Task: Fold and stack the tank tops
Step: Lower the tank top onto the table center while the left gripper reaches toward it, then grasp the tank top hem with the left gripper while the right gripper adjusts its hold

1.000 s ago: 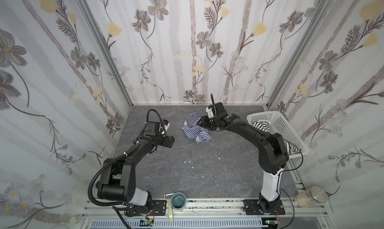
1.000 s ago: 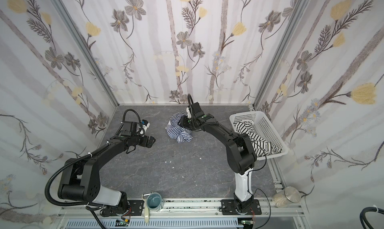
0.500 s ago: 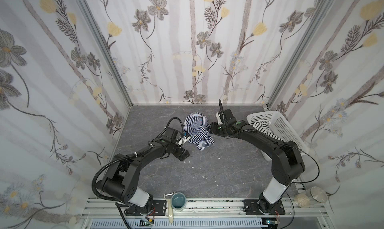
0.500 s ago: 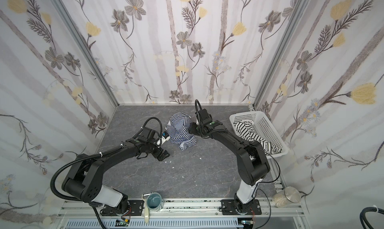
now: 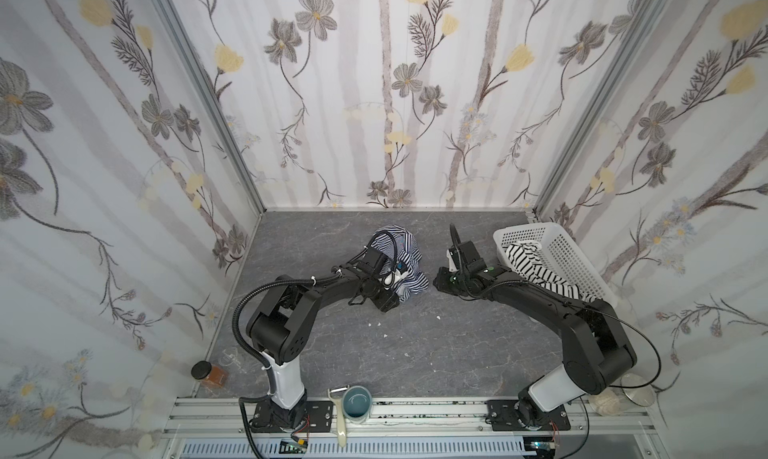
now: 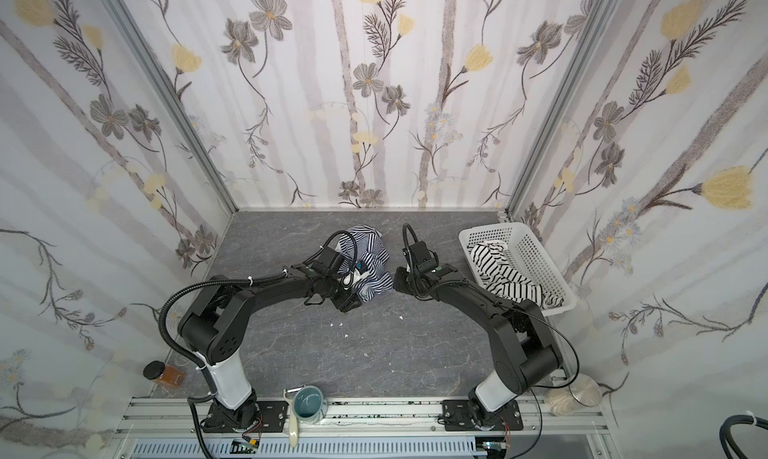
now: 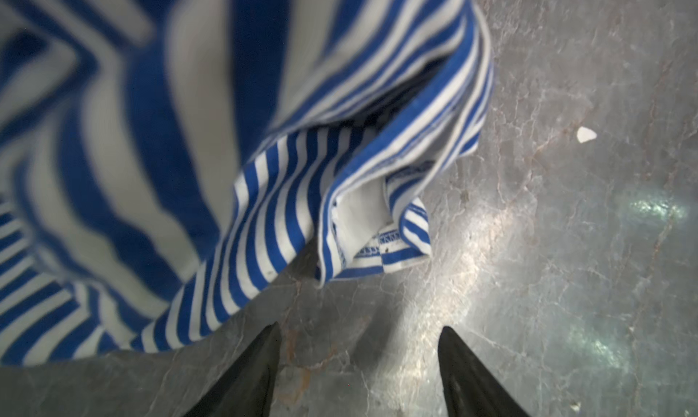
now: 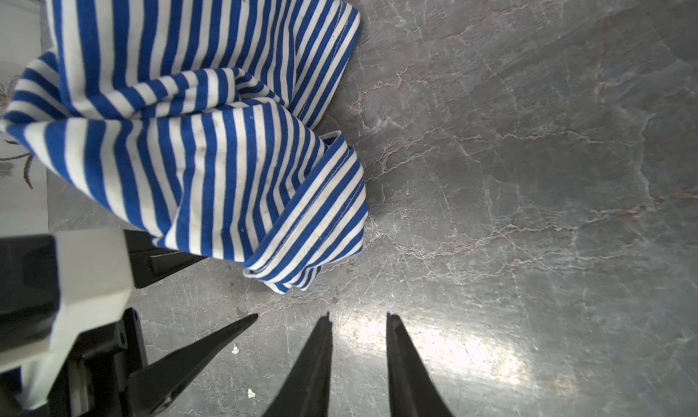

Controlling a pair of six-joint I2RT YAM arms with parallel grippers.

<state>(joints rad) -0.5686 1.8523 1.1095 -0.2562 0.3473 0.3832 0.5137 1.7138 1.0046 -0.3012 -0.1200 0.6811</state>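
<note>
Left arm point(image 5: 328, 288) and right arm point(image 5: 540, 301): black, white lower links; corrugated hose point(image 5: 236, 324) at the left's nine o'clock; tapered black fingers point(image 7: 249, 373).

- One tank top point(image 5: 409, 265) lies heaped on the table point(image 5: 415, 344), upper middle of the frame in both top views.
- My left hand point(image 5: 388, 301) sits just beside its lower edge.
- My right hand point(image 5: 440, 280) sits just to its right, apart from it.
- The other tank top point(image 5: 528, 261) lies in the basket point(image 5: 557, 236), right of centre.
- A cup point(image 5: 357, 401) stands bottom middle.
- A jar point(image 5: 205, 373) stands lower left.

Navy-striped top point(image 7: 226, 150) — nearest folds blurred
</note>
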